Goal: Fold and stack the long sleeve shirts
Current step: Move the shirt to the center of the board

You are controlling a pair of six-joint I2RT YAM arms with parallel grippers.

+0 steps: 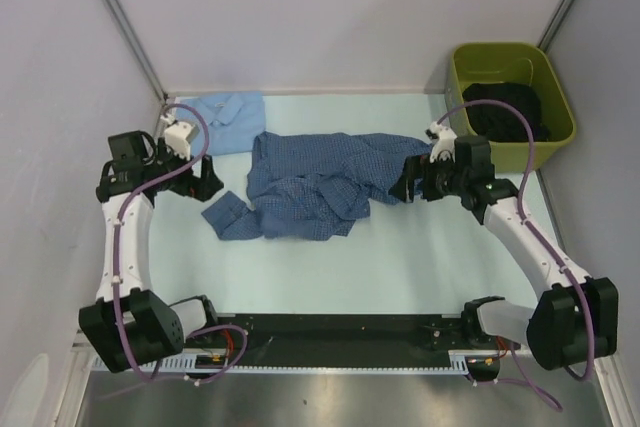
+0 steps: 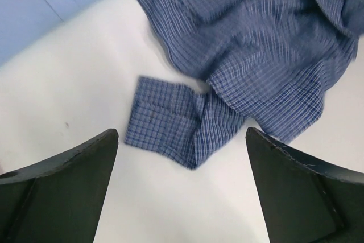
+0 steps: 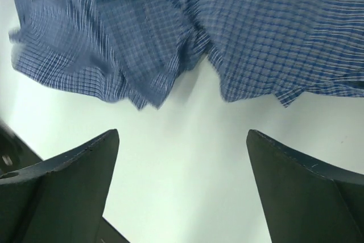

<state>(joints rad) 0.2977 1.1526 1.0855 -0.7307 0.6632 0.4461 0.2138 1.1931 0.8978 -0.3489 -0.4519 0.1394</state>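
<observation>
- Checked shirt (image 1: 310, 179), medium blue, lies crumpled and unfolded at the middle of the table (image 1: 400, 257). Its long axis runs left to right, spanning the gap between the two arms.
- Left gripper (image 1: 205, 179) hovers at the shirt's left end, jaws spread wide with nothing between them. In the left wrist view a sleeve cuff (image 2: 162, 119) lies flat on bare table just ahead of the open fingers (image 2: 62, 192), roughly centred in their gap.
- Right gripper (image 1: 408, 183) hangs at the shirt's right end, likewise wide open and empty. In the right wrist view the ragged edge of the cloth lies just ahead of its fingers (image 3: 301, 192), with bare table beneath them.
- Each arm is nearest its own end of the garment: the left to the loose sleeve and cuff, the right to the bunched right edge. The coming move probably turns on this, each claw reaching forward to the cloth in front of it so the shirt can be spread flat before folding.
- Pale blue shirt (image 1: 228, 119) lies flat at the far left corner, beyond the left gripper and just beside the checked shirt's far left corner. A strip of bare table parts the two in the left wrist view.
- Green bin (image 1: 455, 72) stands at the far right corner with dark cloth (image 1: 505, 112) inside, only a narrow gap from the shirt's right end.
- Nothing stands between either claw and the cloth. The likelier trouble is pinching several bunched layers at once.
</observation>
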